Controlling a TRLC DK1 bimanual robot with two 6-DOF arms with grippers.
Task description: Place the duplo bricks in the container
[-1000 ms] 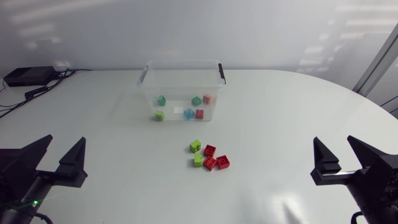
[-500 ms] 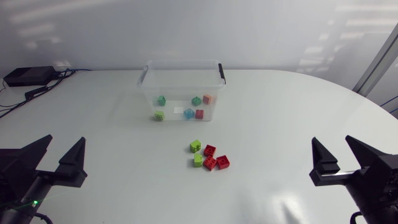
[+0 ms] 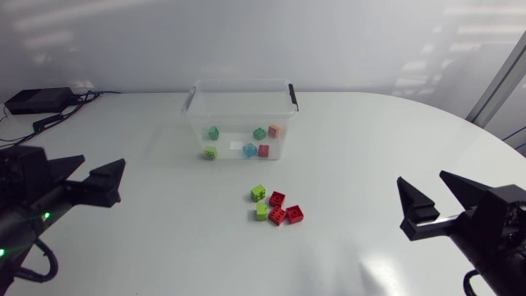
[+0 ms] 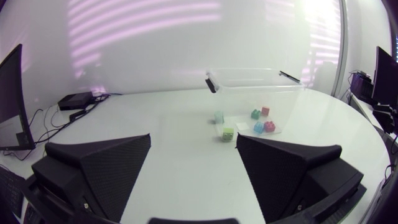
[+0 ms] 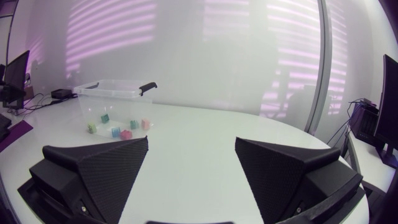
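Note:
A clear container (image 3: pixel 240 103) with black handles stands at the table's back middle and holds several bricks: green, teal, pink, blue and red. In front of it lie the loose bricks, two green (image 3: pixel 258 192) and three red (image 3: pixel 286 214). My left gripper (image 3: pixel 97 168) hovers open and empty at the left, well away from them. My right gripper (image 3: pixel 422 185) is open and empty at the right. In the left wrist view the container (image 4: pixel 255 78) is far ahead of the open gripper (image 4: pixel 193 155). In the right wrist view the container (image 5: pixel 112 93) lies far ahead of the open gripper (image 5: pixel 191 155).
A black box (image 3: pixel 37 100) with cables sits at the table's far left corner. The white table (image 3: pixel 370 148) curves away at the right.
My left gripper has risen and swung toward the table's middle. My right gripper has shifted slightly to the left. The bricks and the container have not moved.

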